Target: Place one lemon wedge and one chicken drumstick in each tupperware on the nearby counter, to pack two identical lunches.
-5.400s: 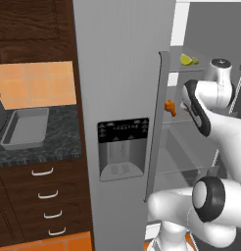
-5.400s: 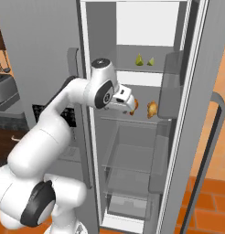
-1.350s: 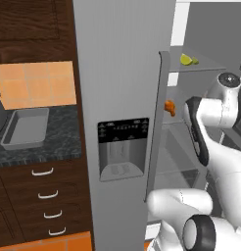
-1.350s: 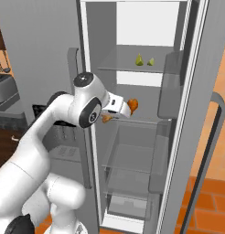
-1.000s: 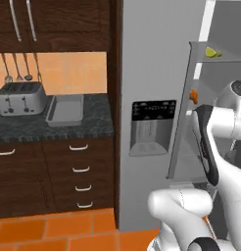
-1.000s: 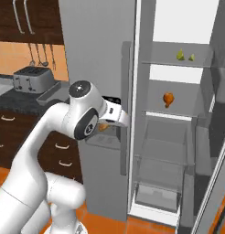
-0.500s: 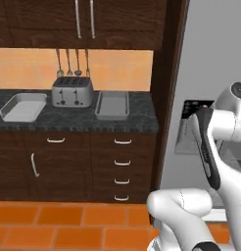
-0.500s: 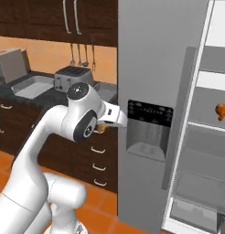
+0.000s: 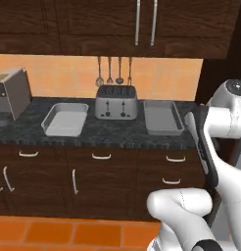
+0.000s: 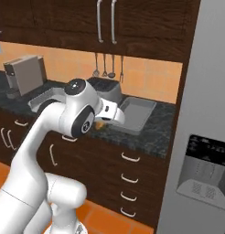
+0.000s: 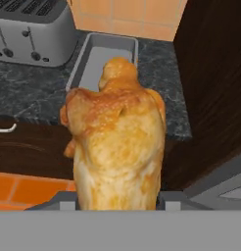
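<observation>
**Carrying a drumstick to the tray**

Holding a golden-brown roasted chicken drumstick [image 11: 115, 147], I am in front of the black, grey-speckled stone counter [image 9: 117, 132]. My gripper [image 10: 101, 123] is tucked behind my white arm in the right base view, with a bit of orange meat peeking out there. In the hand view the drumstick rises from between my fingers, which show on either side of it. I judge my fingers are pinching it, since it stands up with nothing else to hold it.

Two plain grey shallow trays sit on the counter. The right tupperware [image 9: 162, 117] is just right of a silver four-slot toaster [image 9: 116, 102]. The left tupperware [image 9: 66, 119] is on the toaster's other side. Both look empty to me.

To do this well, I think I should go for the right tray, because it is the near one. In the hand view it lies straight ahead, past the meat [image 11: 104, 59]. I should lift the drumstick over the tray's sloped wall, bring it low over the middle, and only then let go, so it does not roll out. I should stay away from the toaster and the dark wooden wall beside the tray.

I can read no words or brand names anywhere.
</observation>
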{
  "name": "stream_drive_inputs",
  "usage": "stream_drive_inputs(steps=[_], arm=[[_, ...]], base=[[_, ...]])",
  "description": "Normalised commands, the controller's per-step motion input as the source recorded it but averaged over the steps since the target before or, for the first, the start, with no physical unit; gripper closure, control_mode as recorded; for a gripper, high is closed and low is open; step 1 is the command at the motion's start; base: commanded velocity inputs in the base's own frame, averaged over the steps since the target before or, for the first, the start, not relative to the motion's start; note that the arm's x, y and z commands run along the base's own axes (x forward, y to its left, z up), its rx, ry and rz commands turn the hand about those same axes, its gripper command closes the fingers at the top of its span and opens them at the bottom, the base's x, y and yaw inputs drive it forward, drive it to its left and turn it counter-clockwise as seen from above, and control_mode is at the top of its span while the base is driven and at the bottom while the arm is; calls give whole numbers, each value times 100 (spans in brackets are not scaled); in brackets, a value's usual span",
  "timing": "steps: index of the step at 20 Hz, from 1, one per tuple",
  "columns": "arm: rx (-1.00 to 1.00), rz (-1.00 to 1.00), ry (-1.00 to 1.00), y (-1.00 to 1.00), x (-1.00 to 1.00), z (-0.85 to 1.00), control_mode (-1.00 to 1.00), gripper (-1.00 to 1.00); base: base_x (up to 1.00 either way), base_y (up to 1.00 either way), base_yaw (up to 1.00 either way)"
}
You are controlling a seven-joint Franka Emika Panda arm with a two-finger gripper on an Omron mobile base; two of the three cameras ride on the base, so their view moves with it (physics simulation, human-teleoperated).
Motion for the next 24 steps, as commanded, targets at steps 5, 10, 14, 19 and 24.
stream_drive_inputs(steps=[5,10,14,19,24], arm=[[0,0,0,0,0,0,100,100],[0,0,1,0,20,-13,-100,100],[8,0,22,17,100,-98,-100,100],[18,0,25,25,70,-100,-100,100],[7,0,23,24,55,-100,-100,100]], base=[[100,-19,-16],[80,-15,-1],[0,0,0],[0,0,0],[0,0,0]])
